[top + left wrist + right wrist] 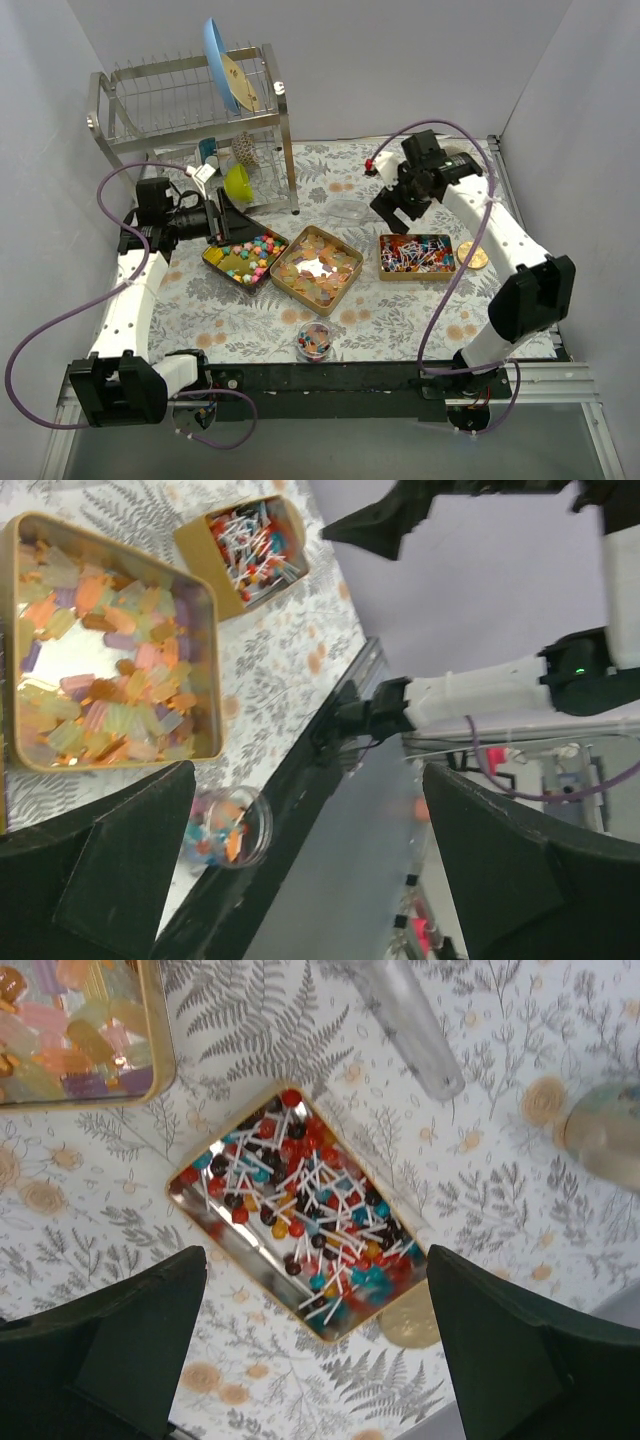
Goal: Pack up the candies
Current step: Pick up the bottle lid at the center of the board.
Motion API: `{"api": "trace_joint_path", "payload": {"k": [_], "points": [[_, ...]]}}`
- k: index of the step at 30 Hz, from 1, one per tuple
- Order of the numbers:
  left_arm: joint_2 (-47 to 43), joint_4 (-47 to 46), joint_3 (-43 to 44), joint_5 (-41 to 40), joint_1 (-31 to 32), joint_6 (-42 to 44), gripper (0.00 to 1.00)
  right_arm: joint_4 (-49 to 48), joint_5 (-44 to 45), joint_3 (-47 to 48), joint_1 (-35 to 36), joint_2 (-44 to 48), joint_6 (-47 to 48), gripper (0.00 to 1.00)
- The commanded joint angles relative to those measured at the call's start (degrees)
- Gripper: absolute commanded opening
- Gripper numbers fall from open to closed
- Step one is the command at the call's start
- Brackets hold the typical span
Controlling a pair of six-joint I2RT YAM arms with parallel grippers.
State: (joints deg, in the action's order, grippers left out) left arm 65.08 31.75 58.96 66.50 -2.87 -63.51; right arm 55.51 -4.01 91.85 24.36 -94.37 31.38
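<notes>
The candies lie in three gold tins: pastel star lumps (pixel 245 258) on the left, orange-yellow translucent pieces (pixel 316 265) (pixel 100 650) in the middle, and red-white-blue ones on white sticks (pixel 417 256) (pixel 300 1210) on the right. A small clear jar (pixel 314 340) (pixel 225 825) near the front edge holds a few mixed candies. My left gripper (pixel 222 220) (pixel 310 860) hangs open and empty behind the star tin. My right gripper (pixel 400 210) (pixel 315 1350) hovers open and empty above the stick-candy tin.
A clear plastic piece (pixel 350 210) (pixel 410 1025) lies behind the middle tin. A gold round disc (pixel 473 257) (pixel 410 1322) sits by the right tin. A metal dish rack (pixel 190 110) with a blue plate and yellow bowl stands at the back left.
</notes>
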Motion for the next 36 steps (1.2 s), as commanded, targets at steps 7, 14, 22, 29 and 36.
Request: {"api": "trace_joint_path", "payload": {"k": [7, 14, 22, 29, 36], "points": [[-8.5, 12.3, -6.0, -10.5, 0.1, 22.9, 0.98, 9.4, -3.3, -6.3, -19.1, 9.4, 2.2, 0.98], [1.3, 14.2, -3.9, -6.1, 0.9, 24.7, 0.98, 7.4, -10.7, -12.3, -37.4, 10.7, 21.3, 0.98], [-3.0, 5.4, -5.0, -11.2, 2.0, 22.3, 0.98, -3.0, -12.2, -25.9, -41.2, 13.6, 40.0, 0.98], [-3.3, 4.4, -3.3, -13.0, 2.1, 19.9, 0.98, -6.6, -15.2, -23.3, -41.5, 6.5, 47.4, 0.98], [-3.4, 3.7, -4.0, -16.1, 2.1, 20.0, 0.98, -6.3, -15.9, -19.7, -41.2, -2.6, 51.2, 0.98]]}}
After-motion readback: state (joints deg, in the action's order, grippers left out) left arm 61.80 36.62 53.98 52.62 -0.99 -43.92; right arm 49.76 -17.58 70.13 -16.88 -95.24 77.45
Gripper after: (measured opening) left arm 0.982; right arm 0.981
